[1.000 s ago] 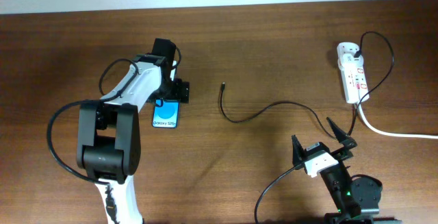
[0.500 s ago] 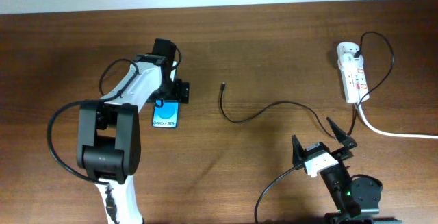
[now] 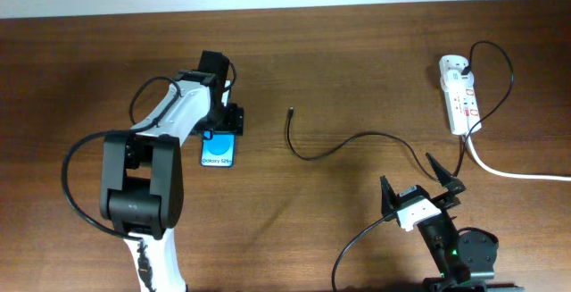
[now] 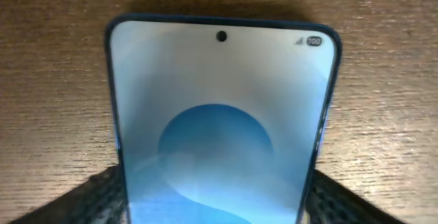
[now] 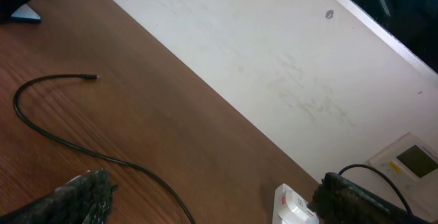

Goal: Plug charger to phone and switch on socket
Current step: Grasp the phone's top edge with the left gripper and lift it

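The phone (image 3: 217, 152) lies on the table with its blue screen lit, and it fills the left wrist view (image 4: 219, 128). My left gripper (image 3: 225, 124) is at the phone's middle; in its wrist view (image 4: 219, 207) the fingers press against both long sides. The charger (image 3: 308, 155) curves across the middle of the table, its free tip (image 3: 292, 111) right of the phone; it also shows in the right wrist view (image 5: 41, 125). The socket (image 3: 458, 94) lies at the far right with a black plug in it. My right gripper (image 3: 416, 183) is open and empty near the front edge (image 5: 219, 207).
The socket's thick white cord (image 3: 513, 172) runs off the right edge. A corner of the socket (image 5: 291, 209) shows in the right wrist view, below a white wall (image 5: 274, 59). Brown wood (image 3: 357, 51) lies between phone and socket.
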Robot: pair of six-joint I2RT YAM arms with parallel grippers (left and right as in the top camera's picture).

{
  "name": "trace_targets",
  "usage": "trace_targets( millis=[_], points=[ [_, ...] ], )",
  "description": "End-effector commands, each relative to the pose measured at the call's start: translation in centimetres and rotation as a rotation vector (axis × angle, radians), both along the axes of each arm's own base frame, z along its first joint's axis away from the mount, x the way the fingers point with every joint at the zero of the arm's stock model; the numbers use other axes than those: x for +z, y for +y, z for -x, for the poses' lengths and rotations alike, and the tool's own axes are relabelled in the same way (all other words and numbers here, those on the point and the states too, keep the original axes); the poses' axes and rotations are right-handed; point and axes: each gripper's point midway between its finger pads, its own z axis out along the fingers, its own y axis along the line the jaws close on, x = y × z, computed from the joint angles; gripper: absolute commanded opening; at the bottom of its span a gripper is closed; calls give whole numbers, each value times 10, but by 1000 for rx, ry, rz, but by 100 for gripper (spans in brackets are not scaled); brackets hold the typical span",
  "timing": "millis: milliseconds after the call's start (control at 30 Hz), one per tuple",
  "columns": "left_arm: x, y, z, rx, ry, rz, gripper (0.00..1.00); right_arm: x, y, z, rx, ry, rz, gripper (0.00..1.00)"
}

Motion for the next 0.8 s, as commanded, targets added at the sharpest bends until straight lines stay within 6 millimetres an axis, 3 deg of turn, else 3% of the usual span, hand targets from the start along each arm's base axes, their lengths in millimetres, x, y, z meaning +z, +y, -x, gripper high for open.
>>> trace_targets(
  millis=[0, 233, 367, 500, 567, 633, 700, 767],
  points=[
    [-8, 0, 2, 5, 21, -4, 68, -3, -1, 0, -5, 6, -11, 98],
    [-3, -1, -3, 6, 7, -2, 70, -3, -1, 0, -5, 6, -11, 98],
    [25, -4, -21, 6, -30, 7, 70, -3, -1, 0, -5, 6, -11, 98],
    [38, -4, -25, 76, -35, 17, 70, -3, -1, 0, -5, 6, -11, 99],
    [44, -2, -29, 134, -40, 39, 58, -3, -1, 0, -5, 6, -11, 98],
    [52, -13, -33, 156, -41, 118, 47, -3, -1, 0, -5, 6, -11, 98],
    [60, -24, -38, 227, -37, 221, 25, -3, -1, 0, -5, 6, -11, 98],
    [62, -30, -37, 274, -20, 279, 13, -3, -1, 0, -5, 6, -11, 98]
  ],
)
